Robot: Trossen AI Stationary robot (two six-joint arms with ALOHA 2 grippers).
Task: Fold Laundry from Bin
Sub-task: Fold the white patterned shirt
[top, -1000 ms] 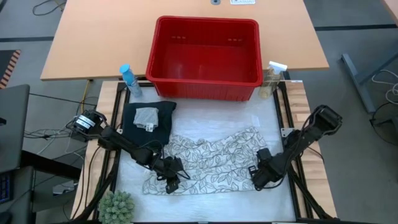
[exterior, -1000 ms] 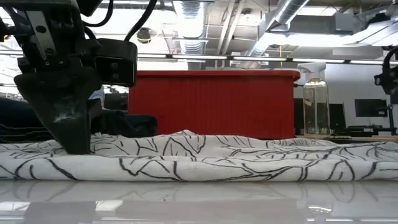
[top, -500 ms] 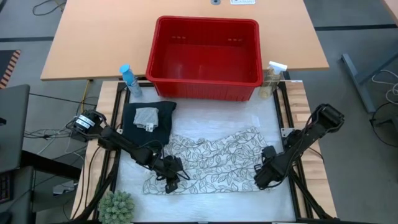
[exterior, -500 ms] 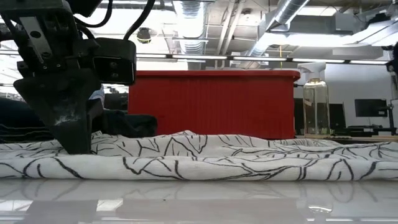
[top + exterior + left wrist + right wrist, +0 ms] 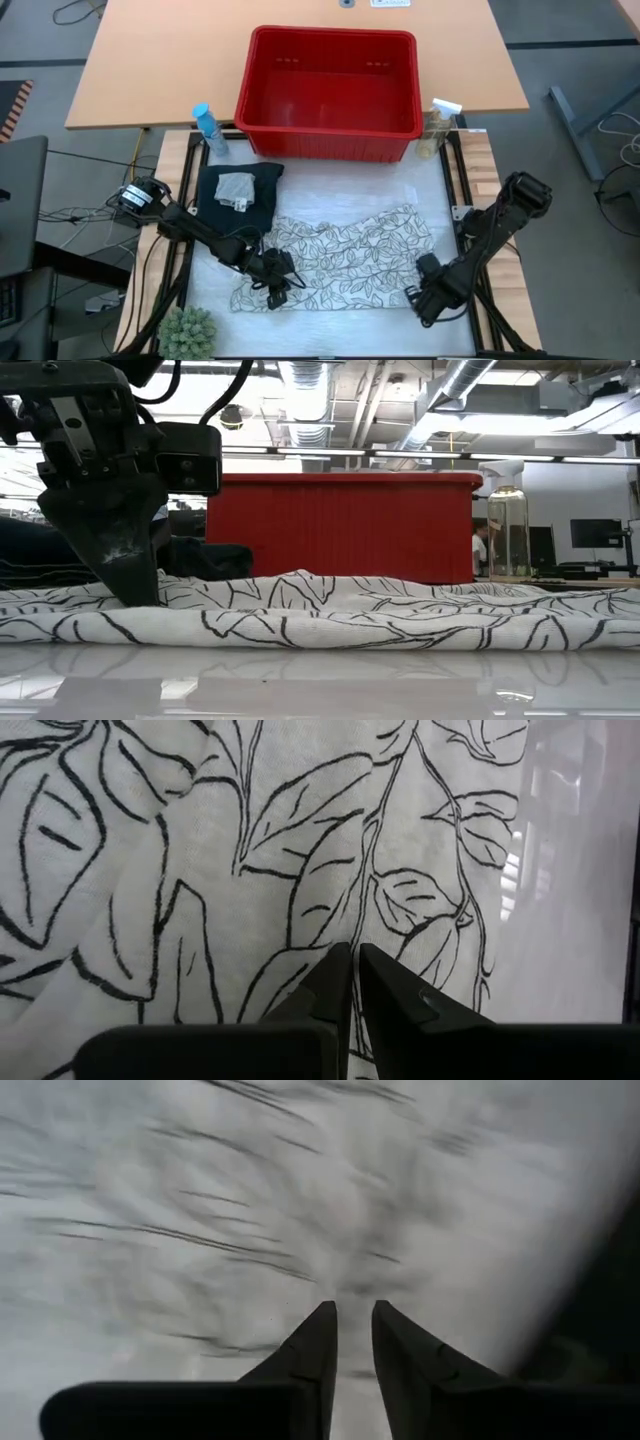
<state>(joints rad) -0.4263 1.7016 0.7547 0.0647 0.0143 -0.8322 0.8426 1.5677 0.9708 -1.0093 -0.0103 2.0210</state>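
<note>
The white leaf-print cloth (image 5: 340,255) lies spread on the table in front of the red bin (image 5: 325,145). My left gripper (image 5: 278,290) is shut on it near its near left part, and shows in the low view (image 5: 135,595) too. My right gripper (image 5: 425,303) hangs above the cloth's near right corner, pointing down. A narrow gap shows between its fingers (image 5: 355,1312), with nothing in it. The dark folded trousers (image 5: 245,210) lie at the left, with the small grey cloth (image 5: 236,188) resting on top. My left gripper meets the leaf-print cloth (image 5: 350,935) with its fingertips, slanting down from the table's left. The fingers stand almost together, and the tips hide how much cloth lies between them. The cloth stays low on the table around the tips (image 5: 200,605), slack and lightly rumpled.
A blue spray bottle (image 5: 207,128) and a clear one (image 5: 437,125) flank the bin. A small green plant (image 5: 187,330) sits at the near left corner. A person (image 5: 480,550) shows far off in the room behind.
My right gripper has risen and moved toward the table's near edge, from over the cloth's right part to its near right corner. The cloth lies as before.
</note>
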